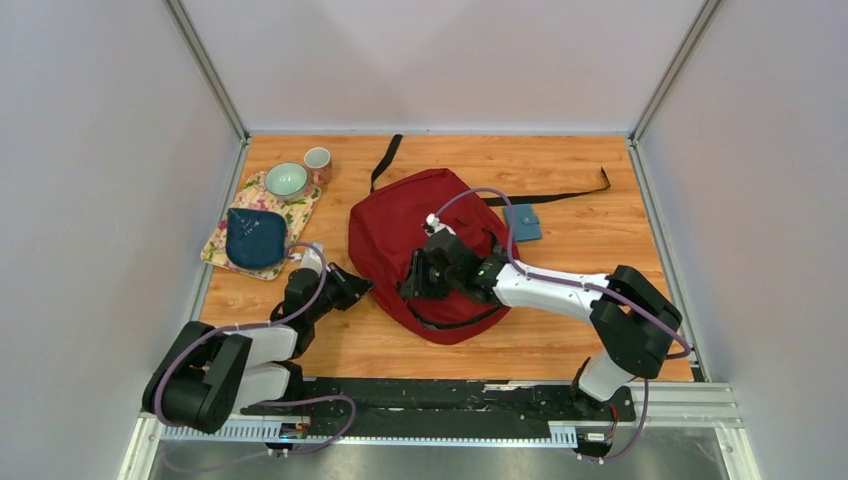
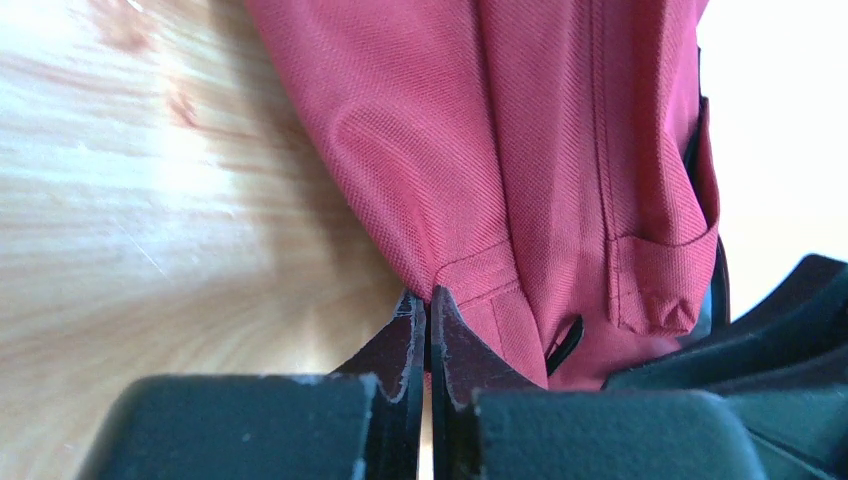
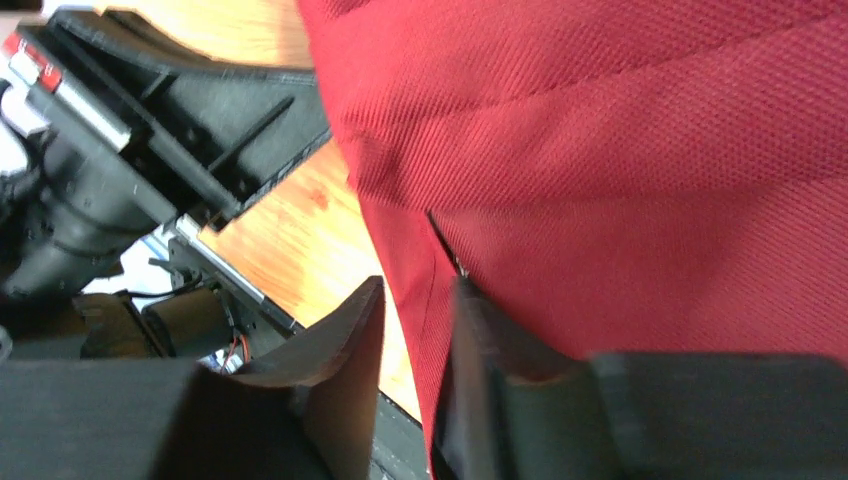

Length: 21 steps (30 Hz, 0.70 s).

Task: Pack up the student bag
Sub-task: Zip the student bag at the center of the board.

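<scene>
1. Top external view: the student bag (image 1: 400, 225) lies flat near the middle of the wooden table (image 1: 540, 340). Its black straps (image 1: 555, 197) trail toward the far edge.
2. The left gripper (image 1: 358, 289) sits low over the table at the bag's left edge and points at it.
3. In the left wrist view its fingers (image 2: 400, 350) are pressed together. The tips rest right at a stitched seam on the bag's edge. The tips hide the spot, so I cannot tell whether a thin bit of fabric is caught between them.
4. The right gripper (image 1: 412, 278) is over the near half of the bag, pointing toward the left arm.
5. In the right wrist view its jaws stand partway apart. A fold of the red fabric runs down between them and lies against one finger (image 3: 480, 330). Bare wood shows between the fold and the other finger, so the fabric is not clamped.
6. A teal-blue wallet (image 1: 522, 222) lies on the table just beside the bag's far right side.
7. Left of the bag, a floral cloth (image 1: 300, 212) carries a dark blue pouch (image 1: 255, 237) and a green bowl (image 1: 287, 180).
8. A cup (image 1: 318, 163) stands upright just beside the bowl, at the cloth's far corner.
</scene>
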Available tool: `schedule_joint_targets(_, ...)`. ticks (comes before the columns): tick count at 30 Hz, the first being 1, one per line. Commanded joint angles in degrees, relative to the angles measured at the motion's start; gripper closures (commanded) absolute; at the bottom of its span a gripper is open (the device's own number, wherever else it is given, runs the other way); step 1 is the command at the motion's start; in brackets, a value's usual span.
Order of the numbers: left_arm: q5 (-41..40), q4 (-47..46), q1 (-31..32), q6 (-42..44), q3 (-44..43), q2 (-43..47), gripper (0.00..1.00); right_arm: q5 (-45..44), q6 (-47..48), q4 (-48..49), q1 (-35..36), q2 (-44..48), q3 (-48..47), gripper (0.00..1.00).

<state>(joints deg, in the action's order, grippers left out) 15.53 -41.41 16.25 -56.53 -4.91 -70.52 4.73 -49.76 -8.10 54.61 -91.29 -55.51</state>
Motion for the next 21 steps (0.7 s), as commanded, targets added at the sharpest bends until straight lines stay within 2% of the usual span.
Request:
schedule_joint_targets(1, -0.9, 0.2, 4.0, -0.7, 2.7, 6.3, 1.00, -4.6, 0.9, 1.2, 1.1, -0.6, -1.7, 0.68)
schedule_joint_targets(2, -2.0, 1.1, 4.2, -0.9, 3.3, 7.2, 1.00, -6.7, 1.2, 1.4, 1.2, -0.6, -1.3, 0.64)
schedule_joint_targets(12, -0.7, 3.4, 5.4, -0.4, 7.2, 13.3, 1.00, -10.3, 3.3, 0.4, 2.7, -3.4, -1.5, 0.60)
schedule_joint_targets(21, -0.6, 3.7, 6.7, -0.8, 9.0, 14.6, 1.00, -14.4, 2.7, 2.6, 3.0, -6.2, -2.1, 0.60)
